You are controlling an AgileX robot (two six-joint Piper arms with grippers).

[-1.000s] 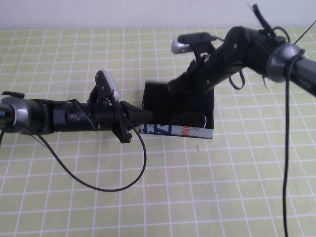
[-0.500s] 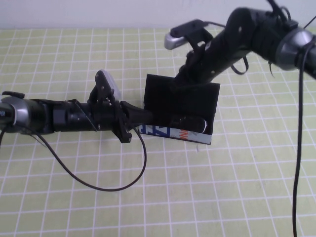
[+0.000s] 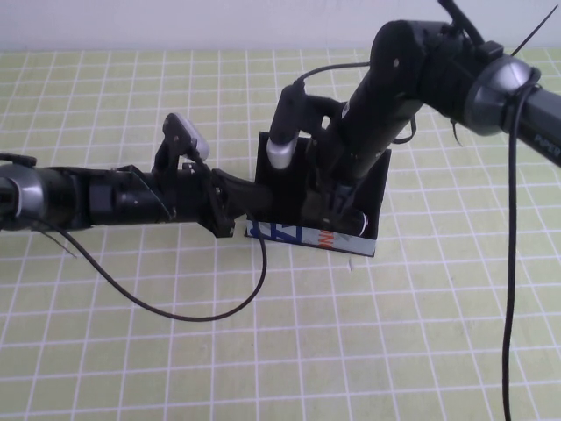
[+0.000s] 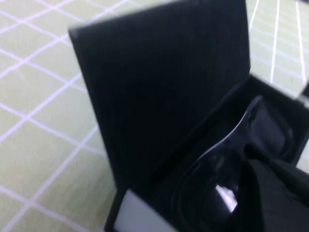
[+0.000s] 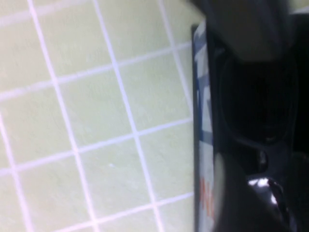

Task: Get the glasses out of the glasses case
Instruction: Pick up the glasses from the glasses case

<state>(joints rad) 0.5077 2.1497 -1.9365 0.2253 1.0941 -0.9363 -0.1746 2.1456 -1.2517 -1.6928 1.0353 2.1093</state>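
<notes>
Seen from above: a bench (image 3: 105, 351) covered in a pale green cloth with a white grid. Near its centre, a matte black glasses case (image 3: 368, 189), lid standing open toward the far side, front long side white with blue and orange print. Inside the case, the black thick-framed glasses (image 3: 351, 217), dark lens catching a glint.

Reaching in from the left, low and level, the left pincer (image 3: 254, 195), tips pressed against the left end of the case at its lid; they are pressed together. From its wrist camera: the raised lid (image 4: 164, 82) close up, with the glasses (image 4: 227, 164) lying in the tray beneath.

Coming down steeply from the upper right, the right pincer (image 3: 337, 203), lowered into the open case directly over the glasses; fingers hidden among the black shapes, so spread or pinching cannot be told. From its wrist camera: the printed side of the case (image 5: 203, 145) beside green grid, a dark lens (image 5: 256, 101) just below.
</notes>
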